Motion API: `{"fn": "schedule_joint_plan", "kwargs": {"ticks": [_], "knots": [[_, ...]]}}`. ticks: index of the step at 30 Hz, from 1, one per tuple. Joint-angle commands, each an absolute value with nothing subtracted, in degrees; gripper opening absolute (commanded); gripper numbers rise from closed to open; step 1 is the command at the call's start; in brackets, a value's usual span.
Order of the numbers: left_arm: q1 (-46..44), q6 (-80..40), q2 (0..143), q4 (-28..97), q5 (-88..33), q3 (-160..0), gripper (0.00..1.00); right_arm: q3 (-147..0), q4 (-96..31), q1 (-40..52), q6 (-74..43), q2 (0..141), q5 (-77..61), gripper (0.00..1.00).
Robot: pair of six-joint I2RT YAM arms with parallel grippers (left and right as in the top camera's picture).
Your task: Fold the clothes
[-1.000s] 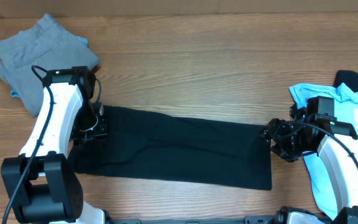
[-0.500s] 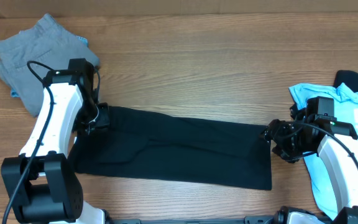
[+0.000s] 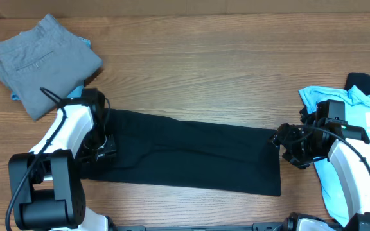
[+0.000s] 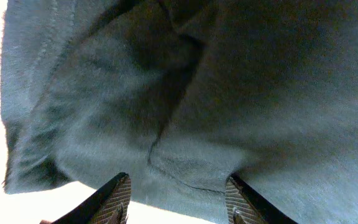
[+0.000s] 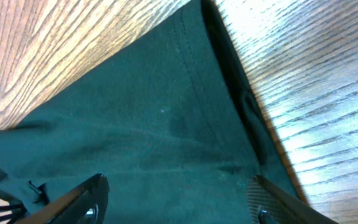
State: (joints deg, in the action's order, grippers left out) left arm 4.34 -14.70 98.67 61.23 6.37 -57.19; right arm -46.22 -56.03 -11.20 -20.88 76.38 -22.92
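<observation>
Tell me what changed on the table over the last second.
The left gripper came down toward the table at the left end of the black T-shirt, jaws open over the fabric; nothing was grasped or released. The right gripper stayed open at the shirt's right end. The shirt, the grey trousers and the light-blue tee kept their places.

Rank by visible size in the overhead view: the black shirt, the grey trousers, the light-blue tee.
Largest: black shirt.
Then grey trousers and light-blue tee, about alike; the tee is partly hidden, so no ranking.
</observation>
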Motion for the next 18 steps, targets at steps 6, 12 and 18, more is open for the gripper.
{"fn": "schedule_joint_plan", "kwargs": {"ticks": [6, 12, 18], "knots": [[5.8, -13.7, 99.0, 58.8, 0.4, -54.2, 0.16, -47.0, -55.7, -11.2, -20.5, 75.5, -22.5, 0.75], [5.8, -13.7, 99.0, 65.0, 0.1, -57.5, 0.04, -47.0, -55.7, -11.3, -20.5, 75.5, -22.5, 0.75], [5.8, -12.8, 98.8, 73.8, 0.1, -66.2, 0.04, -47.0, -55.5, -11.3, -20.5, 75.5, -22.5, 0.75]]}}
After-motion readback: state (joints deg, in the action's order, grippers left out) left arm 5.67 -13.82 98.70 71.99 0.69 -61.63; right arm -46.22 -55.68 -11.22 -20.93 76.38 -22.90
